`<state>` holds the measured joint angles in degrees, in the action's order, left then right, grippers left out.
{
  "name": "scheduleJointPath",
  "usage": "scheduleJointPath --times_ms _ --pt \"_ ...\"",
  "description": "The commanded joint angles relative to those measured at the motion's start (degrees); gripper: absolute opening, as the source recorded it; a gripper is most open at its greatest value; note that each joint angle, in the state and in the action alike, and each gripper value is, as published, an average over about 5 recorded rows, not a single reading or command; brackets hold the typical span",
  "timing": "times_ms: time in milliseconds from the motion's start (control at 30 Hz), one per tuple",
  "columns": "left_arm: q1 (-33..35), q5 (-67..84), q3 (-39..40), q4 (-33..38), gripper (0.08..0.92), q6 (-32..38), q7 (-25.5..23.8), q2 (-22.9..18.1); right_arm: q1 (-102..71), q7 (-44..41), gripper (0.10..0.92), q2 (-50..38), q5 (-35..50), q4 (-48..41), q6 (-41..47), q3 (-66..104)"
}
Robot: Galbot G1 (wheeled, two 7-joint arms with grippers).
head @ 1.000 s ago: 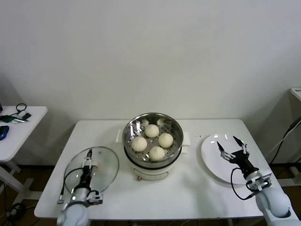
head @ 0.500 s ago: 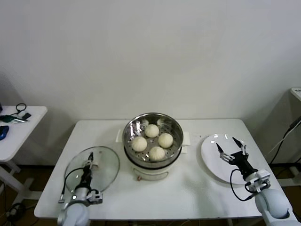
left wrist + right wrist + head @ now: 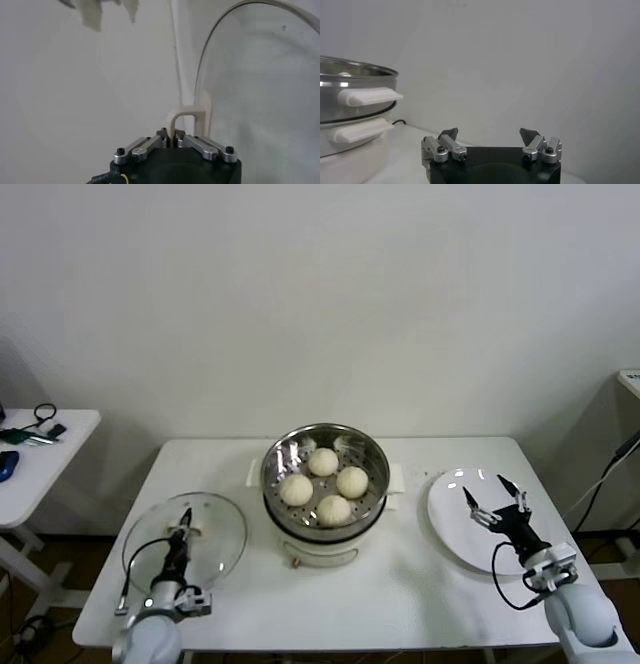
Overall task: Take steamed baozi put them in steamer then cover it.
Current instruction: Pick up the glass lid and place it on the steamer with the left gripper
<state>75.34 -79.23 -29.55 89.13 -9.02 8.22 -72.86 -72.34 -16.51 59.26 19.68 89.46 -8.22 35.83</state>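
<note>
While uncovered, steamer (image 3: 325, 484) holds four baozi (image 3: 334, 509); plate (image 3: 450, 524) bare.

Black wrist housings, silver screw-studded linkages, dark pointed fingers (image 3: 529, 135), black cables, rounded grey-white forearms.

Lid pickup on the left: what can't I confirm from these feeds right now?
- Whether the cover is clear of the table: head view looks down on it; left wrist view shows only its rim and handle.
- Left gripper fingertips: shut on the handle, but their contact is hidden behind it.
- Baozi: the steamer wall blocks them in the right wrist view.
</note>
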Motion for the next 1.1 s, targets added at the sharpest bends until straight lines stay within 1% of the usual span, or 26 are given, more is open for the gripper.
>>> scheduleJointPath --times_ms 33,167,333,433,567,700,800,967,1033,1100 --pt "5.3 3.1 -0.3 11.2 0.152 -2.6 -0.4 1.6 0.6 -0.1 0.823 -0.1 -0.1 -0.5 -0.1 -0.1" --pt "9.0 4.3 -0.9 17.2 0.152 -5.4 -0.6 2.8 1.2 -0.1 0.823 -0.2 -0.2 -1.3 -0.2 -0.2" --pt "13.3 6.3 -1.1 24.3 0.152 -11.0 -0.9 4.6 2.1 -0.2 0.823 -0.5 -0.3 -2.4 -0.3 -0.5" --pt "14.8 7.2 -0.9 27.8 0.152 -14.6 -0.9 5.9 2.7 -0.3 0.823 -0.8 -0.3 -3.0 -0.4 -0.8" --pt "14.9 8.5 -0.4 31.7 0.152 -19.0 -0.9 8.0 3.6 -0.4 0.823 -1.2 -0.3 -3.8 -0.4 -1.6" --pt "13.4 10.2 1.7 33.8 0.152 -23.4 -1.3 11.5 4.8 -0.5 0.823 -1.4 -0.4 -4.6 -0.4 -2.5" --pt "11.2 10.9 4.1 34.7 0.152 -26.0 -3.2 14.8 5.6 -0.6 0.823 -1.3 -0.5 -5.4 -0.5 -3.2" --pt "4.5 10.8 10.1 36.8 0.152 -30.5 -9.4 19.5 7.4 -0.9 0.823 -0.8 -1.6 -7.4 -0.8 -4.4" --pt "1.1 9.8 13.6 36.8 0.152 -31.8 -11.9 20.1 8.1 -1.0 0.823 -0.2 -1.9 -8.1 -1.0 -4.7" --pt "-2.2 8.0 16.9 36.2 0.152 -32.6 -14.4 19.6 8.6 -1.1 0.823 0.2 -2.1 -8.6 -1.0 -4.8"
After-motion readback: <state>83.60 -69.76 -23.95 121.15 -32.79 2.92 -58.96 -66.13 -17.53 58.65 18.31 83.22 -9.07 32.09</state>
